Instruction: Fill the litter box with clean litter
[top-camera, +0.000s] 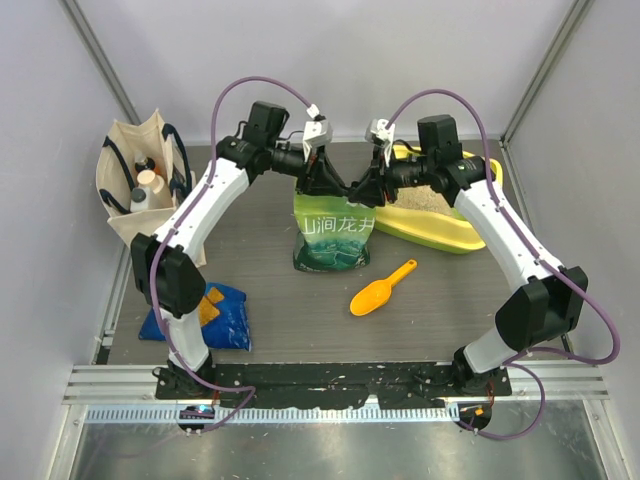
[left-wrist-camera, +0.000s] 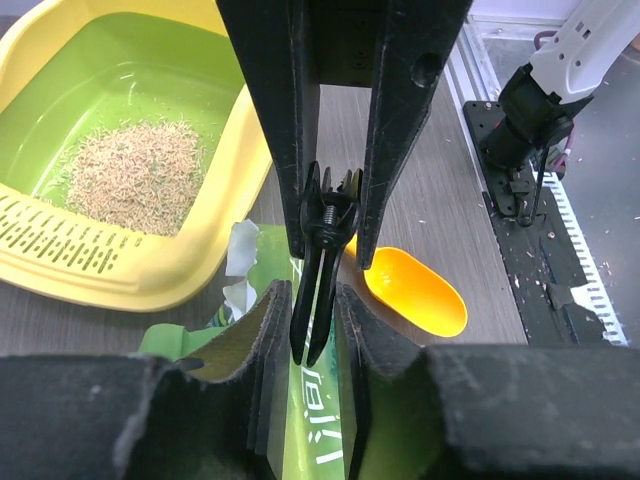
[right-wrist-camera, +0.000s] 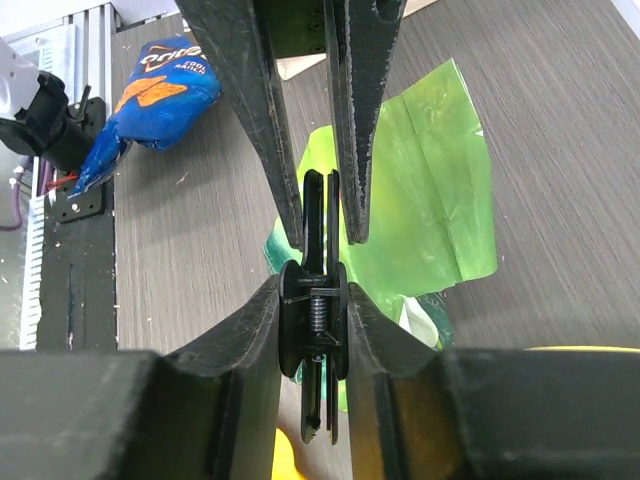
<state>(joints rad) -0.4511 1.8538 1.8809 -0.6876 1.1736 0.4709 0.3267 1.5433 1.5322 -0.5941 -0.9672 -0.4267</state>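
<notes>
Lab robot cell, white walls, aluminium rails

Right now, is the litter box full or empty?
Partly filled. A patch of clean litter lies in the litter box, with bare green floor showing around it in the left wrist view.

**Light:** bright, even, diffuse, from overhead.
**Shadows:** soft and faint on the table below the right claw.
**Glare:** pale sheen on the green pouch beyond that claw.
**Focus:** wrist views blur their own fingers nearest the lens. The black clip between them is sharp.
**Top view:** crisp throughout, colours neutral.
</notes>
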